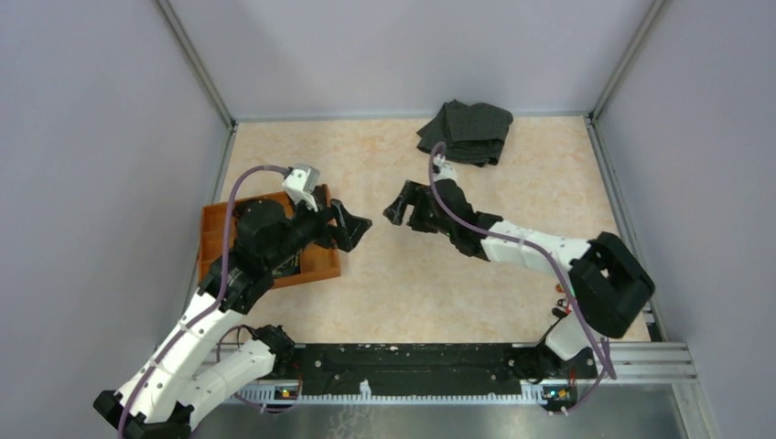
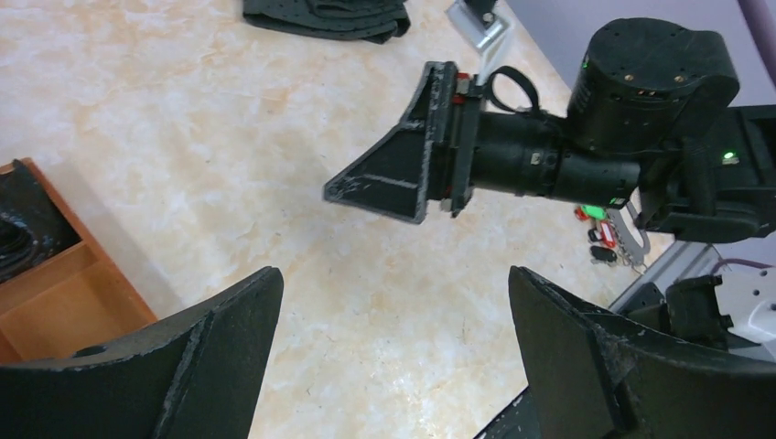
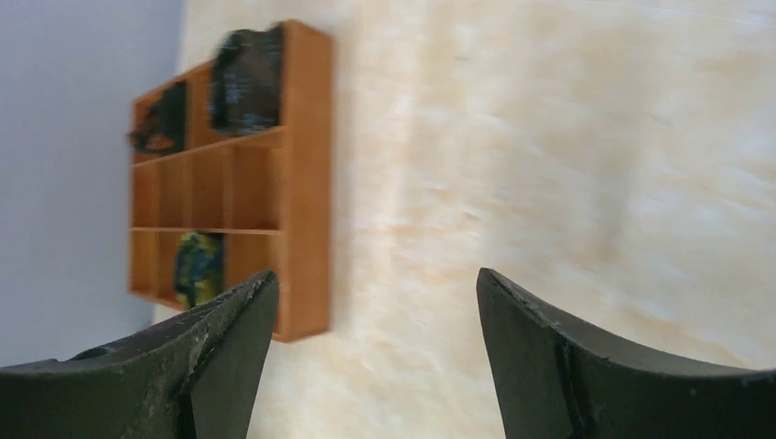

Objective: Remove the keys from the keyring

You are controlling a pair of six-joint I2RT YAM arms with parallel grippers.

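Progress: as I judge it, nothing is done yet. No key is off, neither arm has the bunch, and the reach, the grasp and every removal are left.
Counter [image 1: 393, 293]: marbled beige, carrying everything below.
Tray [image 1: 320, 263]: an orange grid at the left edge, beside my left arm. Dark coiled items [image 3: 247, 78] fill a few compartments, the other cells I see look bare, and no key is in it.
Cloth [image 1: 467, 131]: dark, folded, at the far edge.
Left end effector [image 2: 393, 293]: spread wide, empty, above the middle.
Right end effector [image 3: 375, 283]: spread wide, empty, facing the left one.
Keys [image 2: 604, 245]: a small red, green and black cluster at the counter's near right edge, by the right arm's base, well apart from both end effectors.
Keyring: too fine for me to make out.
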